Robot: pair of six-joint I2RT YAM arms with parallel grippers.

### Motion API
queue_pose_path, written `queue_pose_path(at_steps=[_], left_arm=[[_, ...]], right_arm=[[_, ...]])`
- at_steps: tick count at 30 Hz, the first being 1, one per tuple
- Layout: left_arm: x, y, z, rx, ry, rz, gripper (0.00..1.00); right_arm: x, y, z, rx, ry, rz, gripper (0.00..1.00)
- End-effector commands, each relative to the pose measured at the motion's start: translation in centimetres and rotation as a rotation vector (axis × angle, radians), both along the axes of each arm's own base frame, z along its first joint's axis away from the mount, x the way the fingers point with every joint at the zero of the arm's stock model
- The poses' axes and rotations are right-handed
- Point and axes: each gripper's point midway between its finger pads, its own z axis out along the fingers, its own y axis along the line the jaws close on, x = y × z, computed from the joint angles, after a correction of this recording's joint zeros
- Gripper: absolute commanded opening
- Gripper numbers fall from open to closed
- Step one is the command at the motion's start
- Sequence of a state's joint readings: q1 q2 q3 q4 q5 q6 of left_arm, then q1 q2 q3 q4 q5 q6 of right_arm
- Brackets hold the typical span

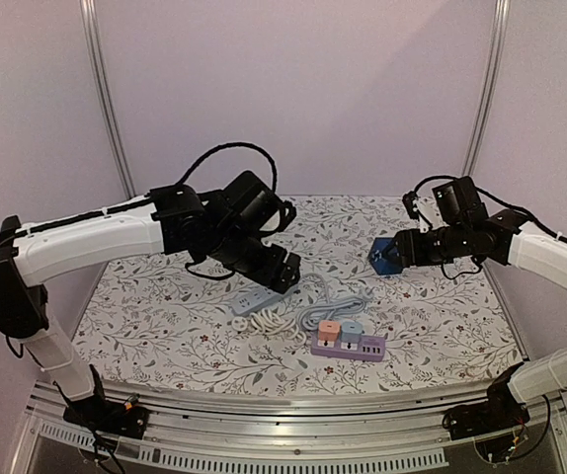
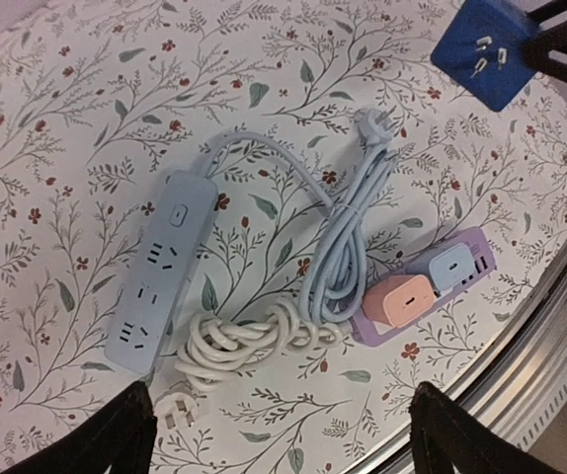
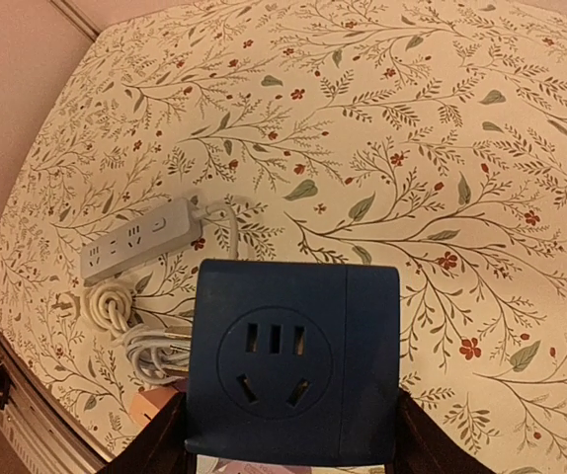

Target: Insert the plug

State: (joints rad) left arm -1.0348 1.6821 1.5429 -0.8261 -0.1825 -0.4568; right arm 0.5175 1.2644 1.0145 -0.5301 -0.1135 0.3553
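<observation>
**Operator:** What is the state of each tool?

**Technician:** The left gripper (image 2: 283,442) hangs above the pale power strip (image 2: 160,272) with its fingers spread wide and nothing between them. The right gripper (image 1: 394,254) is clamped on the blue adapter cube (image 3: 293,355). It holds the cube in the air, well apart from the strip, to the strip's right and farther back in the overhead view.

**Operator:** How far along is the task?

**Technician:** The cube's prongs (image 2: 483,54) are bare and every outlet on the strip is vacant, so I judge that insertion has not begun. The strip's own cord (image 2: 338,267) and a white coiled cord (image 2: 244,341) lie just beside the strip. Beyond them is a purple strip (image 2: 471,242) carrying a pink adapter (image 2: 402,296) and a light-blue adapter (image 2: 453,265).

**Operator:** What steps remain?

**Technician:** Probably four: pass the cube to the left gripper, carry it over to the strip, align the prongs with an outlet, and press down. I cannot tell which outlet is intended.
</observation>
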Motion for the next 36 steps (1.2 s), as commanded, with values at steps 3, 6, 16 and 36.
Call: queue_pose_path(at_steps=[3,6,16,36], left_arm=[[0.5,-4.5,4.3,-0.207,-0.209,-0.195,0.90],[1.0,-5.8,6.2,-0.274,-0.335,-0.247,0.92],[1.9,-9.7,8.0,-0.275,-0.477,-0.401,0.92],[2.6,-13.0,7.8,-0.240,-0.536,-0.487,0.86]], right_arm=[[0.2,4.2,6.1,0.218,-0.096,0.137,0.10],[0.1,4.9,7.3,0.258,-0.097,0.155,0.10],[-1.2,6.3,10.2,0.343,-0.089,0.204,0.10],[-3.0,8.3,12.4,0.422,-0.075,0.259,0.09]])
